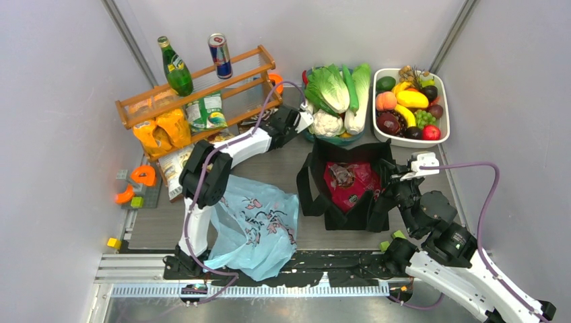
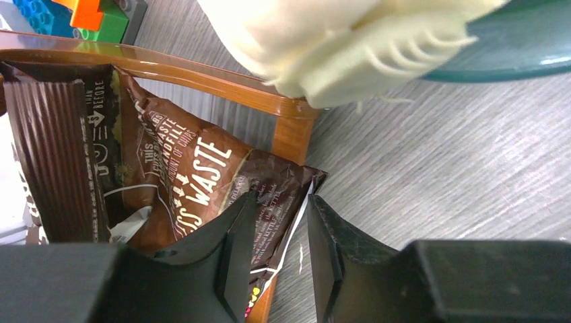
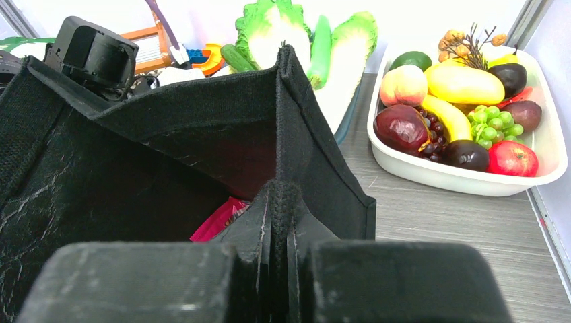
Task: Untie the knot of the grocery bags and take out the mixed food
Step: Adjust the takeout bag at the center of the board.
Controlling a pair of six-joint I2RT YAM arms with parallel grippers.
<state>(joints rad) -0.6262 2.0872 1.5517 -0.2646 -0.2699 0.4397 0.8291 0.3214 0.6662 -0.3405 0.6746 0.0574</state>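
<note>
My left gripper (image 1: 297, 122) (image 2: 283, 199) reaches to the right end of the wooden rack (image 1: 202, 87), and it is part shut. A corner of a dark brown snack packet (image 2: 195, 168) lies between its fingers. The black tote (image 1: 314, 192) stands open at the centre with a pink-red packet (image 1: 350, 182) (image 3: 215, 225) inside. My right gripper (image 1: 402, 185) (image 3: 279, 202) is shut on the tote's (image 3: 168, 148) right rim seam. The light-blue bag (image 1: 256, 225) lies slack by the left arm's base. No knot shows on either bag. Cabbage (image 1: 330, 87), cucumber (image 1: 349, 84) and leek (image 1: 361, 94) sit behind the tote.
A white tray of fruit (image 1: 444, 128) stands at the back right. A green bottle (image 1: 176, 67) and a can (image 1: 220, 56) stand on the rack, with orange crisp packs (image 1: 161, 131) below. Toy blocks (image 1: 138, 182) lie at the left. A teal bowl (image 2: 525, 54) holds the vegetables.
</note>
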